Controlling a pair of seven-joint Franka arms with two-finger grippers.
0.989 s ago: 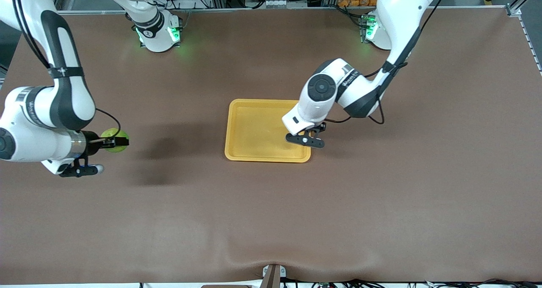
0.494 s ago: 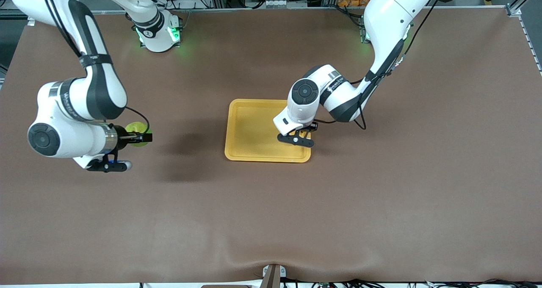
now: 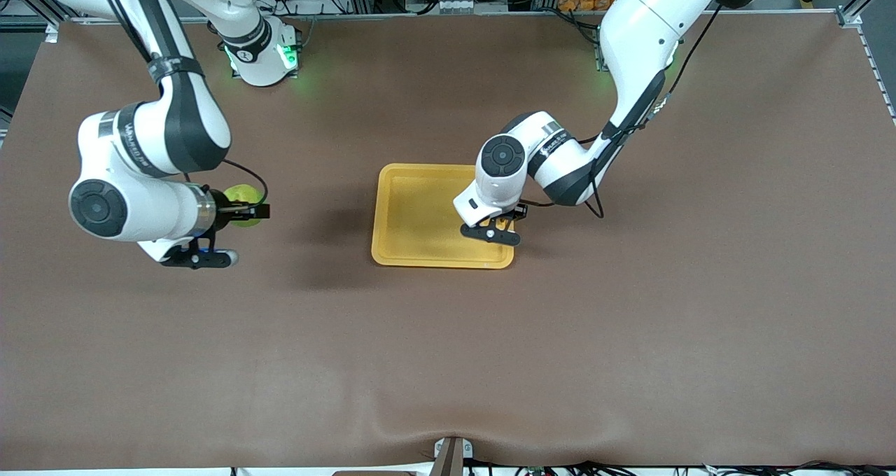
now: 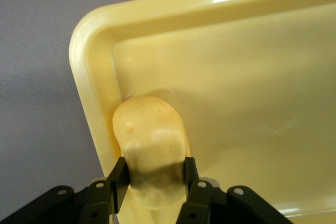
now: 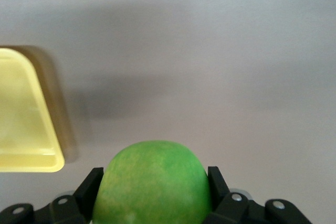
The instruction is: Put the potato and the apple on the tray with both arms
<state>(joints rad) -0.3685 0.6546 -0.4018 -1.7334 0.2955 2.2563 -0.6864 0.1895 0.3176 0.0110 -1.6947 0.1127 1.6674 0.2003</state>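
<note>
Neither piece is released on the tray yet, but both are in hand, so the task looks roughly halfway through. The left pincer pinches the potato low over the tray's corner at the left arm's end, the corner nearer the front camera; in the left wrist view the potato's tip sits at the foot of the raised rim and seems to touch the tray floor, though actual contact cannot be confirmed. What seems left for this arm is to let go and lift clear.

The right pincer is clamped on the apple, held in the air over bare desk toward the right arm's end, well apart from the tray. It has the whole crossing to the tray to make, then the release.

The potato is a lumpy oblong, pale yellow-orange, smooth and slightly glossy like moulded plastic, with faint specks. The apple is round, bright yellow-green, with a matte, faintly mottled skin. The tray is a shallow rectangle of shiny yellow-orange plastic with rounded corners and a raised rim that catches the light. The desk is covered with a dull brown sheet that ripples near its front edge.
</note>
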